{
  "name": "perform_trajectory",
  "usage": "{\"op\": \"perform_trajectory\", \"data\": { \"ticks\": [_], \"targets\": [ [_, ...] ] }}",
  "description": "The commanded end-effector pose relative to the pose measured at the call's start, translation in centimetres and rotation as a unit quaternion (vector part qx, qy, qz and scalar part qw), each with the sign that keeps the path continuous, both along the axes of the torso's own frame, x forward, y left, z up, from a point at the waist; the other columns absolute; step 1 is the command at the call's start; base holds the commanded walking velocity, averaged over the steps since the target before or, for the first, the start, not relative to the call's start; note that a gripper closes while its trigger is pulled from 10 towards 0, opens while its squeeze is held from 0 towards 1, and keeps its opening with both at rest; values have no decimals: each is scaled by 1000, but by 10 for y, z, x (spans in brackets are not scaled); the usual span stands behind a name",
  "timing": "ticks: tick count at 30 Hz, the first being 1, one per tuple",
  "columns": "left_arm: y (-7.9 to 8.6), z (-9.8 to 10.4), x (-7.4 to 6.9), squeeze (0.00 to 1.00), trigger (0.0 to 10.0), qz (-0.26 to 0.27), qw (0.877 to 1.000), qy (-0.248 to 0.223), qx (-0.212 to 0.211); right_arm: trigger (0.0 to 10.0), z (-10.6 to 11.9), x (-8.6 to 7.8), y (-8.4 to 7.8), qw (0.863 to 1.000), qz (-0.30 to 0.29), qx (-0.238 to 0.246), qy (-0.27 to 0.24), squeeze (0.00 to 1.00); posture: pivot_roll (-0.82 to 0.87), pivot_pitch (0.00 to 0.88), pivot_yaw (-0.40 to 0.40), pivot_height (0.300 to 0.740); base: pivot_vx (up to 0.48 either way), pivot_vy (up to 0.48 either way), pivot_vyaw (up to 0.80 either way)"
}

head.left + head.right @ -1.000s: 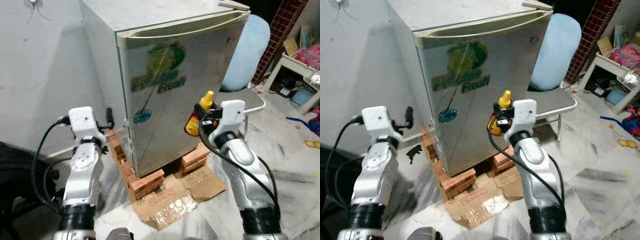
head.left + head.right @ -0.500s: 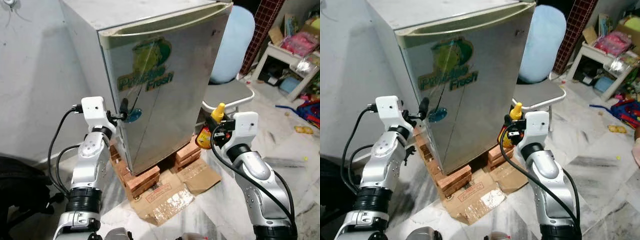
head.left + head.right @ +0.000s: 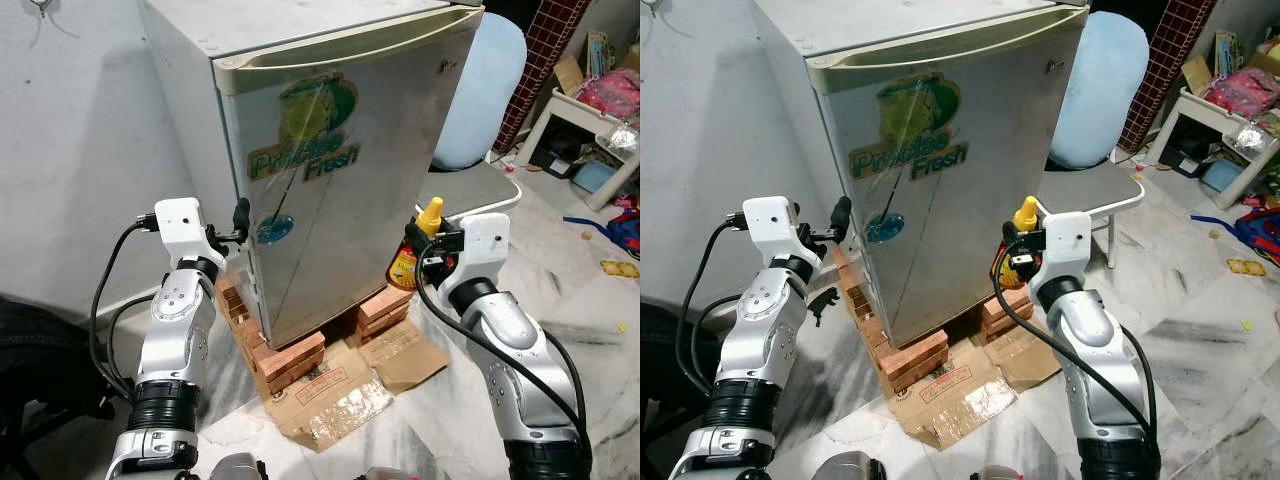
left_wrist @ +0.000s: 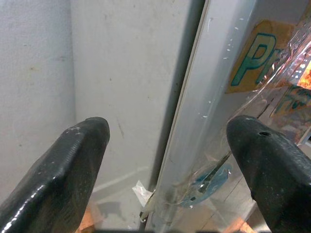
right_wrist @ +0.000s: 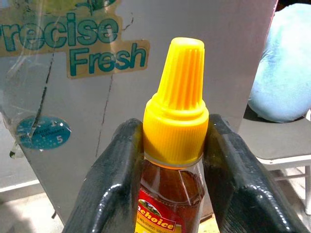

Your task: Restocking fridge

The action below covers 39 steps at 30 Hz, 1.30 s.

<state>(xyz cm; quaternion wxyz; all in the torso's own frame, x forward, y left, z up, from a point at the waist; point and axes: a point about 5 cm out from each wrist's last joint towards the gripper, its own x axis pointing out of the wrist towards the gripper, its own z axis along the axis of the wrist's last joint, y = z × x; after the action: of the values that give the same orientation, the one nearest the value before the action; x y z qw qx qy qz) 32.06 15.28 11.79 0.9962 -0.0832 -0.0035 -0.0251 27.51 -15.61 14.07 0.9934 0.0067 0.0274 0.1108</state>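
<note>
Steel fridge: door shut, standing on bricks.
Left gripper: fingers wide, straddling door's side edge.
Right gripper: clamps yellow-capped honey bottle at neck.

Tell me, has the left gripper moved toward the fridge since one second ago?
Yes. The left gripper was short of the fridge side wall; now its open fingers straddle the door's left edge, beside the round blue sticker.

The silver fridge door reads "Precise Fresh"; the yellow-capped brown sauce bottle's red label reads "choice".
</note>
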Motion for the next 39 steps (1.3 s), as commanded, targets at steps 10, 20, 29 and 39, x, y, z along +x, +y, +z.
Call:
{"op": "perform_trajectory", "data": {
  "ticks": [10, 20, 29, 39],
  "targets": [
    [-4, 1, 1, 0, 10000, -8, 1000, -4, 3, 10000, 4, 2, 1, 1000, 5, -6, -9, 0, -30, 0, -18, 740, 0, 0, 0],
    [-6, 1, 1, 0, 10000, -13, 1000, -5, 6, 10000, 2, 4, 1, 1000, 5, -9, -3, 0, -31, 0, -22, 740, 258, 0, 0],
    [-7, 1, 2, 0, 10000, -15, 1000, -7, 4, 10000, 2, 3, 0, 1000, 5, -8, -4, 0, -35, 0, -27, 740, 282, 0, -147],
    [-6, 0, 1, 0, 10000, 0, 1000, -6, 5, 10000, 1, 3, 0, 1000, 7, -11, -3, 0, -33, 0, -29, 740, 55, 0, 0]
  ]
}}
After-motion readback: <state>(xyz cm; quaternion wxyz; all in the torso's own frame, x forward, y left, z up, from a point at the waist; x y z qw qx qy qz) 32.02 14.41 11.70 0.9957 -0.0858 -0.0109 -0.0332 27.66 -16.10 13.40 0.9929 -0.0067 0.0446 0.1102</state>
